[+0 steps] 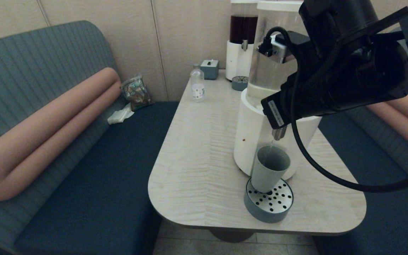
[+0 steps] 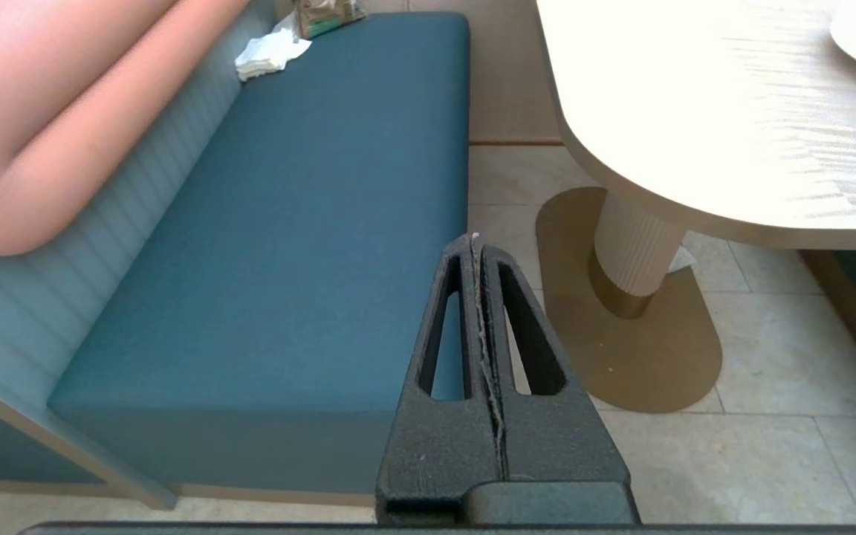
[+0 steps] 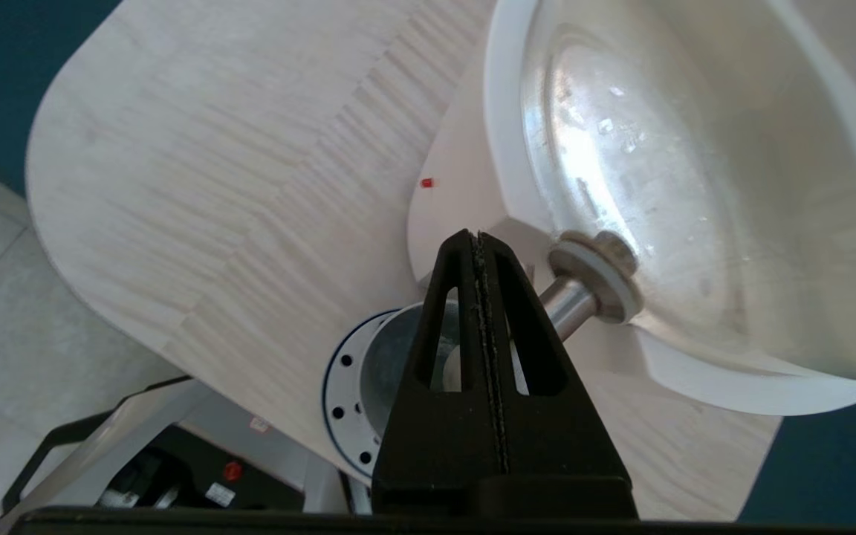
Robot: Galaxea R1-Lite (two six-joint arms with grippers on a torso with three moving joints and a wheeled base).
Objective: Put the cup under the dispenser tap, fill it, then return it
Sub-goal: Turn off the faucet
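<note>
Grey-blue and matte, the cup [image 1: 270, 168] is standing upright on the back half of the round perforated drip tray [image 1: 274, 202], directly beneath the dispenser tap [image 1: 279, 133]. Nothing is gripping it. In the right wrist view the cup [image 3: 391, 357] is showing only in part behind the fingers, with the steel tap [image 3: 571, 305] jutting from the white base just beside it.

The tap is sticking out of the big white-based dispenser [image 1: 257, 131], whose clear tank is rising behind it. The right gripper [image 3: 481, 245] is hovering above the tap and cup, its two fingers pressed together with nothing between them; in the head view the right arm is blocking much of the tank.

The pale wooden table [image 1: 197, 156] is carrying the tray and dispenser, and farther back a small clear bottle [image 1: 197, 85], a little teal box [image 1: 209, 68] and a second dispenser [image 1: 241, 42] holding dark red liquid.

The left gripper [image 2: 478, 245] is pointing nearly level above table height, short of the table and the teal bench seat [image 2: 287, 223], its fingers also pressed together and holding nothing.
</note>
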